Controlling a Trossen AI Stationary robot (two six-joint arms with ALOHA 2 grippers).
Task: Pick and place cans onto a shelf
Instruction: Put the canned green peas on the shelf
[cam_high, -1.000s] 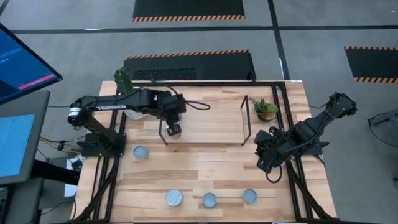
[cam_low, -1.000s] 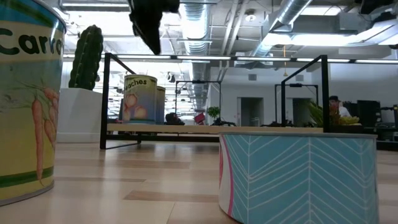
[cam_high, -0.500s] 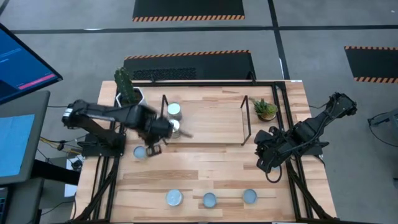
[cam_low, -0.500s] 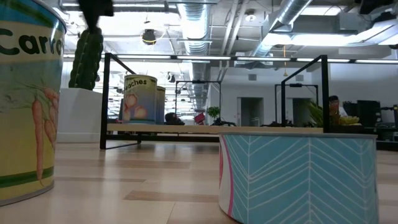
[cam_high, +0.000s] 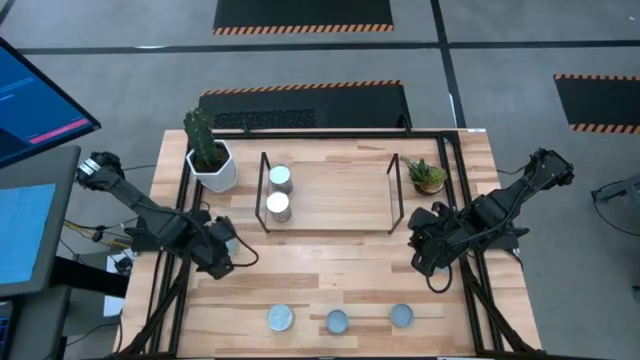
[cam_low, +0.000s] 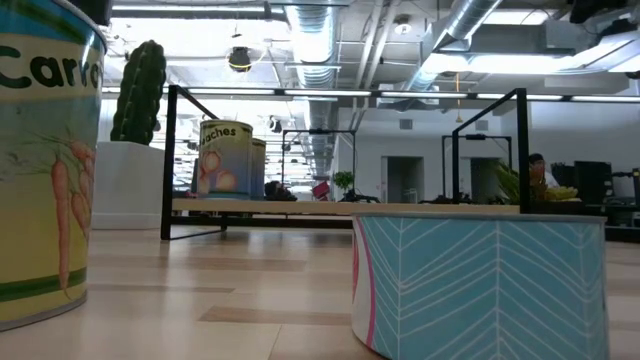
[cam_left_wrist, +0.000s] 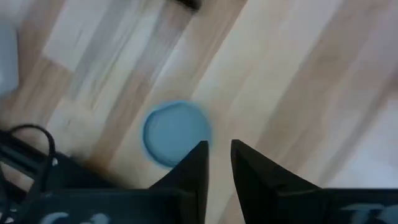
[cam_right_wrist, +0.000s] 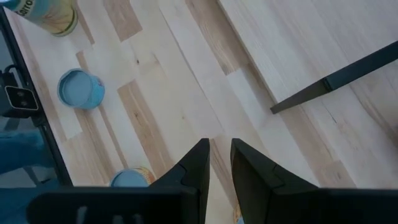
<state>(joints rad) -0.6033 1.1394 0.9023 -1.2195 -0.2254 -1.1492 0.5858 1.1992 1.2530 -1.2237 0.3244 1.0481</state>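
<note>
At the left side of the table (cam_high: 330, 260) I see my left gripper (cam_left_wrist: 215, 163) hanging right above a blue-topped can (cam_left_wrist: 176, 133), its two fingers a little apart with nothing between them. In the middle, at the far side, the black shelf (cam_high: 395, 190) has two cans (cam_high: 279, 192) standing at its left end, and three more cans (cam_high: 336, 320) sit in a row along the near edge. On the right, my right gripper (cam_right_wrist: 215, 163) waits near the table's edge, fingers a little apart and holding nothing.

Two upright cans (cam_high: 279, 192) inside shelf (cam_high: 394, 195)
</note>
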